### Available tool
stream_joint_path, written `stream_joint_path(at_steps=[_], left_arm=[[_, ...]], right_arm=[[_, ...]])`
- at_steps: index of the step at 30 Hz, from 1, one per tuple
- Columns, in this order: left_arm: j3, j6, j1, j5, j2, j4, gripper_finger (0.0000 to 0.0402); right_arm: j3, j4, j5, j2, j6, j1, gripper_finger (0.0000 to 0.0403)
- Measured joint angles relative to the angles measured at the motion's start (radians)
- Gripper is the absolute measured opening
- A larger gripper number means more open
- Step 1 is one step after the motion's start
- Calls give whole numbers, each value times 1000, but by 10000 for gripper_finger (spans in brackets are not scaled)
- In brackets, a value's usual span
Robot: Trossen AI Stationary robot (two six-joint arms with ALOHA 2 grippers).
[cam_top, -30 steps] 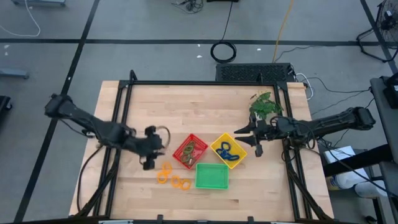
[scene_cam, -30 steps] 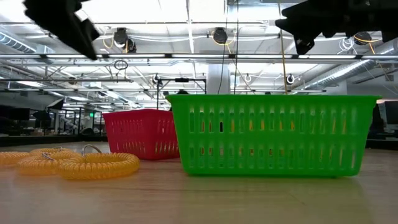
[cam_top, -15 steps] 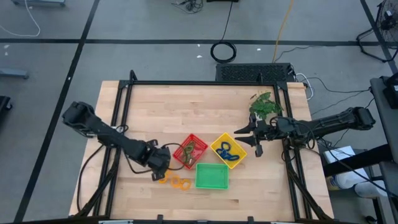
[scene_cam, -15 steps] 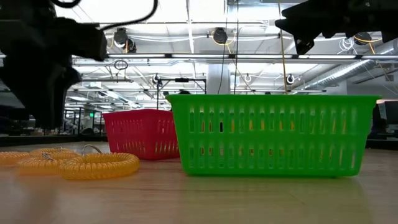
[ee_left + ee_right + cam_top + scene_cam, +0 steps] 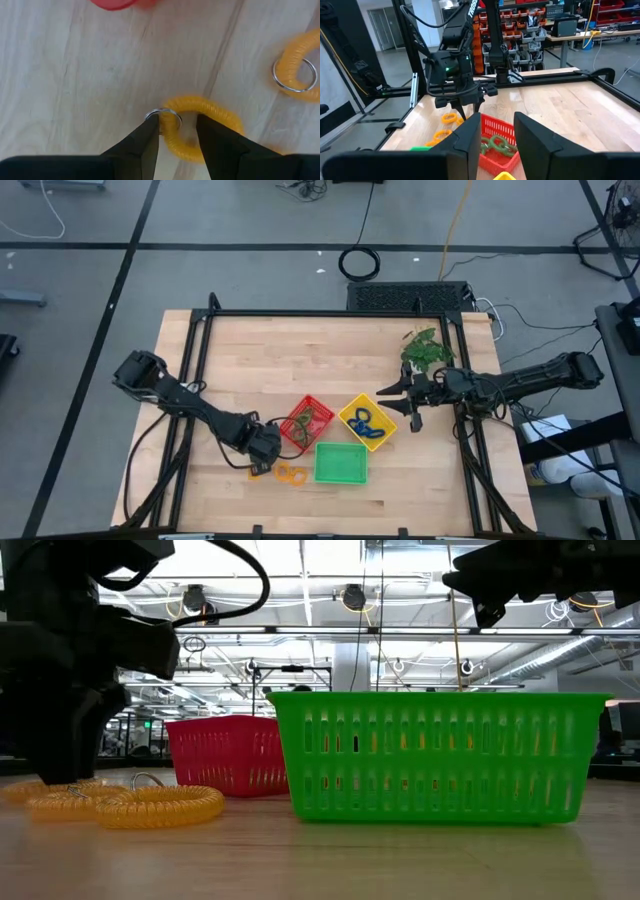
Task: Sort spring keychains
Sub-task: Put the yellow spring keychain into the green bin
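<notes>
Orange spring keychains lie flat on the table near the green tray's left side (image 5: 291,474) (image 5: 160,807). My left gripper (image 5: 262,456) is down over the farthest one (image 5: 210,112), open, with one finger on either side of the coil beside its metal ring (image 5: 162,114). Green keychains (image 5: 308,420) lie in the red tray (image 5: 296,436); blue ones (image 5: 364,420) lie in the yellow tray (image 5: 384,430). My right gripper (image 5: 412,406) (image 5: 497,131) hovers open, right of the yellow tray. My left gripper (image 5: 177,129) comes from above, pointing down, and its fingers (image 5: 150,132) straddle the orange coil across its strand, next to the metal ring. The coil lies flat on the table. I cannot tell whether the fingers touch it.
The green tray (image 5: 340,463) (image 5: 435,755) stands at the near side, just right of the orange keychains, with the red tray (image 5: 225,753) behind it. A leafy plant (image 5: 425,348) sits at the far right. Bare wood lies to the left and far side.
My left gripper has travelled from beside the red tray's left side toward the near edge and slightly right, descending until its fingers stand around an orange keychain. The keychains and trays have not moved.
</notes>
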Motion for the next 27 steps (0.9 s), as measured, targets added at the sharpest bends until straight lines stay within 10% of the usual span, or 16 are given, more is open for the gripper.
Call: stream_joint_path(at_steps=[12, 20, 27], left_arm=[[-2, 9, -1, -22, 9, -6, 134], [-4, 10, 3, 16, 10, -10, 18], [-5, 39, 7, 26, -14, -30, 11]], right_arm=[[0, -15, 0, 0, 0, 0, 102], [0, -15, 0, 0, 0, 0, 102], [0, -15, 0, 0, 0, 0, 102]])
